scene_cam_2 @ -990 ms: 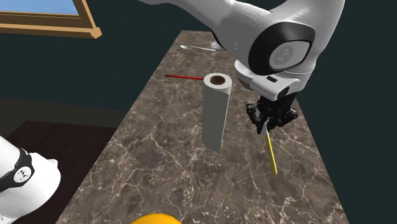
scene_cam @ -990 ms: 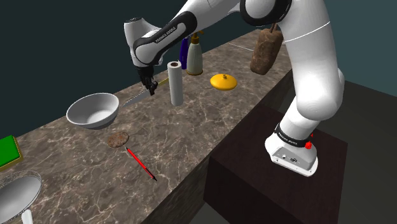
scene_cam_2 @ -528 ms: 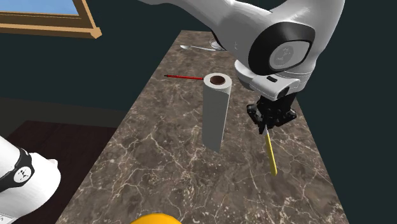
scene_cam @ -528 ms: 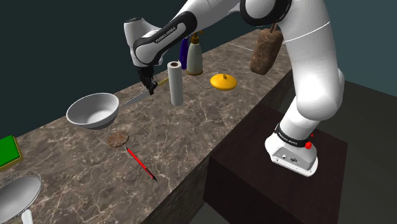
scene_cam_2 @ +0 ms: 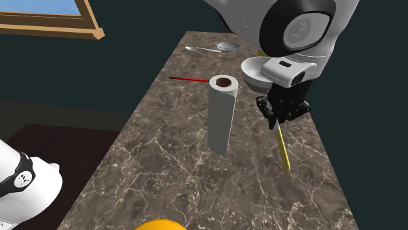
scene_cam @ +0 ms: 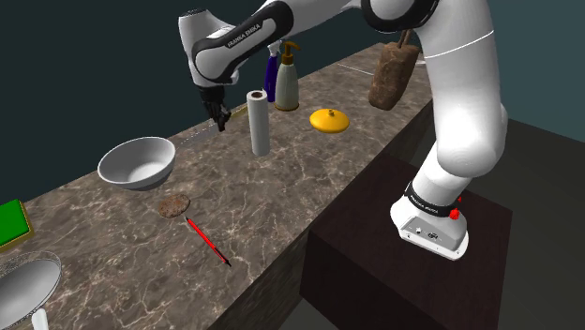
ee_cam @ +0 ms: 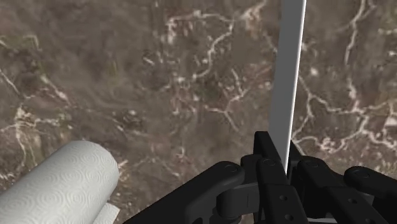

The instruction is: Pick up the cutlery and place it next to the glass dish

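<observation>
Both jaws of the gripper [scene_cam_2: 280, 117] clamp the knife [scene_cam_2: 284, 153] near its handle — apparently just clear of the counter [scene_cam_2: 176, 157]. Its long axis follows the counter, blade pointing toward the grey bowl [scene_cam: 138, 161].

The white arm [scene_cam: 464, 103] rises from its base [scene_cam: 429, 223] at the shoulder view's lower right. It bends over at the top of that view and sends its forearm [scene_cam: 246, 37] out to the left. At the forearm's end the black gripper [scene_cam: 221, 119] points steeply down at the surface [scene_cam: 281, 183]. In the second exterior view the gripper [scene_cam_2: 282, 117] hangs below the round wrist joint [scene_cam_2: 299, 29]. The fingers [ee_cam: 268, 156] are drawn together, clamping the flat blade of a knife [ee_cam: 289, 76] between them.
</observation>
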